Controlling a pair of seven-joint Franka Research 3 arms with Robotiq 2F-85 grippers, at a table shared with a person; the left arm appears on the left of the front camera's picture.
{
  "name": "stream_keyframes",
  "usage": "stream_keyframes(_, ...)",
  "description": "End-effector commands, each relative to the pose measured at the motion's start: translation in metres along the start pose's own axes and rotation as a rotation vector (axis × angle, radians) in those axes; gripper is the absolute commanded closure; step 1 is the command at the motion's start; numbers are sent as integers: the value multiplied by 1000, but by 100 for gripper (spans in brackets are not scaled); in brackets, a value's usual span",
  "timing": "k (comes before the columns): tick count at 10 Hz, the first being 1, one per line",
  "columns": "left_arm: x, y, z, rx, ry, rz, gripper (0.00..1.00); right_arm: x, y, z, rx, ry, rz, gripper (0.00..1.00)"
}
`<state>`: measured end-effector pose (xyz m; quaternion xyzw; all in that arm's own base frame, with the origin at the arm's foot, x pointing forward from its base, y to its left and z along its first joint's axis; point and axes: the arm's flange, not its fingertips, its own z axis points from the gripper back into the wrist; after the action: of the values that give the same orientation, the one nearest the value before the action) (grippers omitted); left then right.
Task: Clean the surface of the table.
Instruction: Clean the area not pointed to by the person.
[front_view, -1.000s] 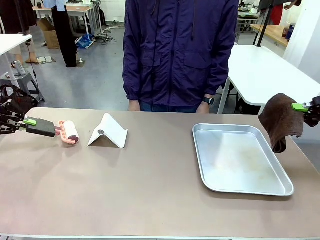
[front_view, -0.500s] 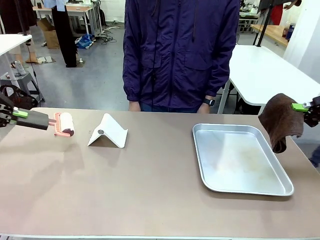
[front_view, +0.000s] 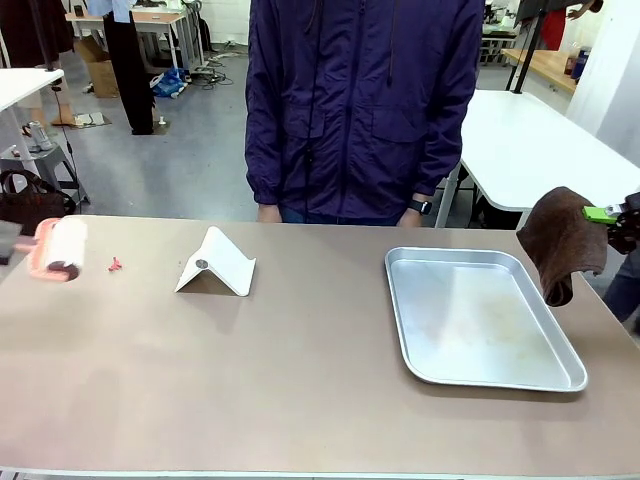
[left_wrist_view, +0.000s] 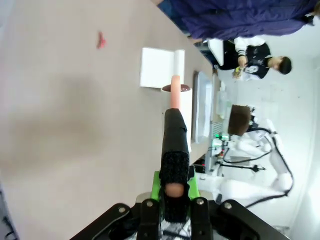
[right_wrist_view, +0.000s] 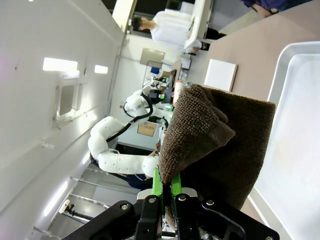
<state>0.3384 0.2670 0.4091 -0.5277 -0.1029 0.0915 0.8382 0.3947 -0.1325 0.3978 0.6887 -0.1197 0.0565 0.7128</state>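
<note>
The table (front_view: 280, 380) is bare across its near middle, between a white stand (front_view: 218, 262) and a tray (front_view: 480, 320).

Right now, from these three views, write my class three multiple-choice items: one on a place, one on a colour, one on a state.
1. On which side of the table does the metal tray lie?
A. the robot's left
B. the middle
C. the robot's right

2. What colour is the cloth hanging from the right gripper?
A. white
B. brown
C. blue

3. How is the left gripper?
A. open, holding nothing
B. shut on a lint roller
C. shut on a cup

Answers:
1 C: the front view shows the tray toward picture right, which is the robot's right.
2 B: the cloth is dark brown in the front and right wrist views.
3 B: the left wrist view shows its jaws clamped on the roller's black handle.
</note>
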Motion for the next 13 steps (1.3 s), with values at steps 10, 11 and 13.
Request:
stream_keyframes(10, 2, 74, 60, 10, -93, 70, 78, 0, 2, 0, 18, 1, 24, 93)
stream_keyframes(11, 3, 74, 56, 18, -89, 70, 78, 0, 2, 0, 18, 1, 24, 93)
stream_keyframes(13, 9, 69, 46, 3, -100, 75, 78, 0, 2, 0, 18, 1, 24, 93)
